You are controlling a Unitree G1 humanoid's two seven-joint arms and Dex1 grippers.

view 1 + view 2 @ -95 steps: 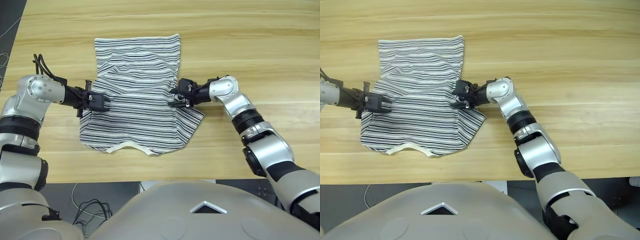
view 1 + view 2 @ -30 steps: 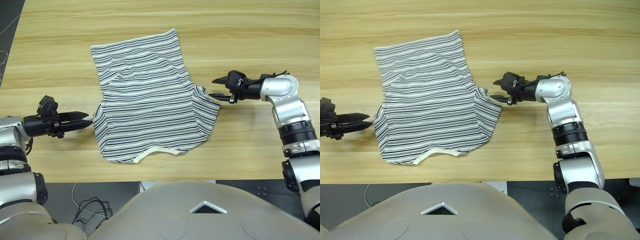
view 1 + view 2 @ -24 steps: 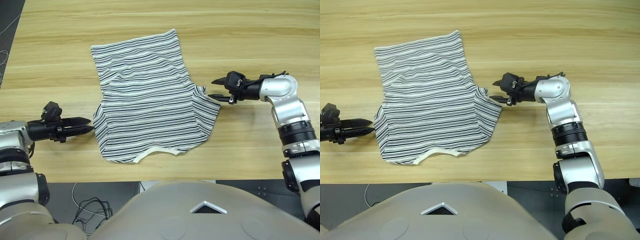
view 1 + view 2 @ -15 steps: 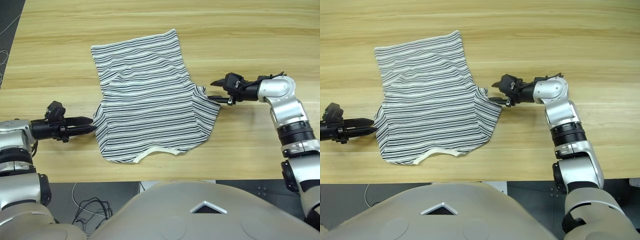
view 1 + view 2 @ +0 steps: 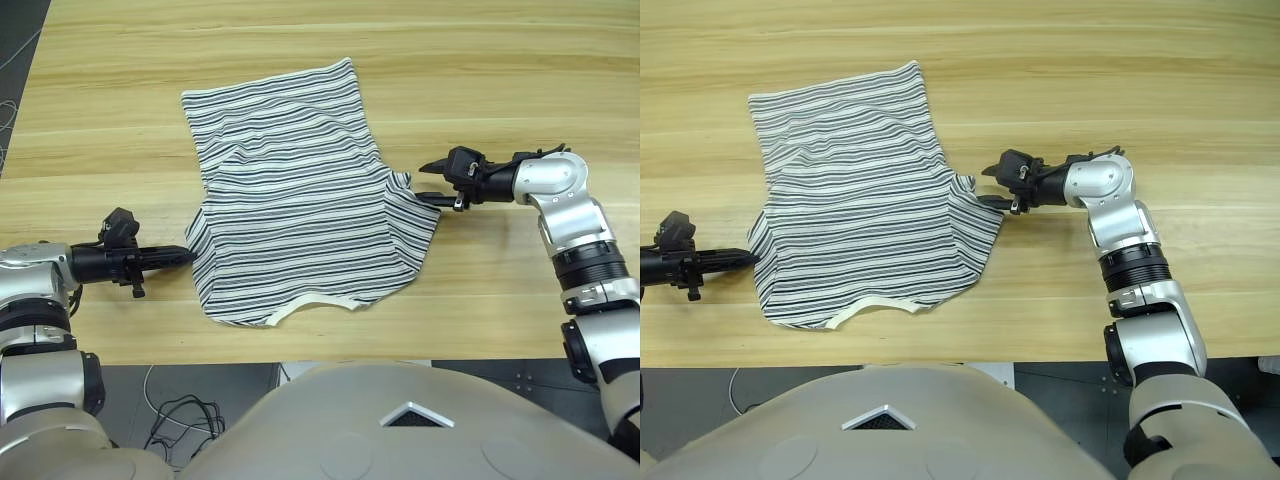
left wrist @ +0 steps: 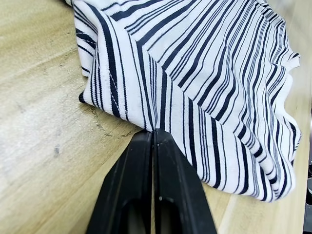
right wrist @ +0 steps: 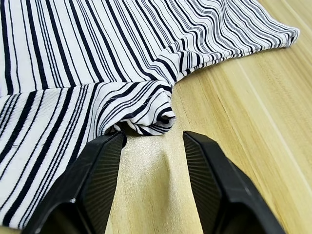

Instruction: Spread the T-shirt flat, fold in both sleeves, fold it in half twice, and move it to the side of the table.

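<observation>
The black-and-white striped T-shirt lies on the wooden table, collar toward me and hem at the far end. Its sleeves are tucked and bunched at both sides. My left gripper is low at the shirt's left edge, shut. In the left wrist view its tips touch the striped edge; whether cloth is pinched I cannot tell. My right gripper is open at the right side. Its fingers straddle the wood just short of the bunched sleeve fold.
Bare wood stretches to the right of the shirt and along the far side. The table's near edge runs just in front of the collar. Dark floor with cables lies past the table's left edge.
The left gripper has moved toward me along the shirt's left edge and gone from open to shut. The right gripper has moved right, away from the shirt's middle, still open. The shirt has shifted and changed shape.
</observation>
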